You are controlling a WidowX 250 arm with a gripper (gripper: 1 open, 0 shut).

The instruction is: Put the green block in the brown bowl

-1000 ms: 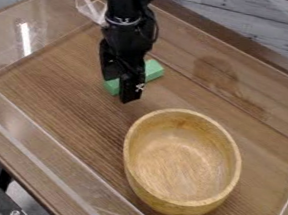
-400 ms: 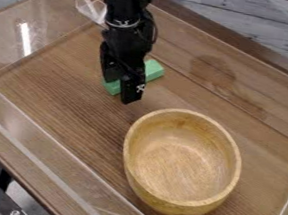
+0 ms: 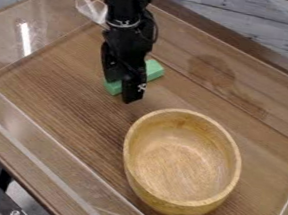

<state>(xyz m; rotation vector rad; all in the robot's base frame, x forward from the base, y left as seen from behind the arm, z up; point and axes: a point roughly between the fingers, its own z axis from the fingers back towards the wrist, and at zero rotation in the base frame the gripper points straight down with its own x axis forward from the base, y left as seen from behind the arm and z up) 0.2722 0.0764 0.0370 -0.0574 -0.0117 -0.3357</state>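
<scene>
The green block (image 3: pixel 152 72) lies flat on the wooden table, its visible end poking out to the right of the black arm. My gripper (image 3: pixel 122 83) points straight down over it, open, with a black finger on either side of the block and the fingertips (image 3: pixel 131 91) close to the tabletop. Most of the block is hidden behind the fingers, so contact cannot be made out. The brown bowl (image 3: pixel 181 161), round light wood with a thick rim, stands empty at the lower right, a short way from the gripper.
Clear acrylic walls (image 3: pixel 37 29) ring the wooden table (image 3: pixel 231 81). A grey panel runs along the back. The table's front edge drops off at the lower left.
</scene>
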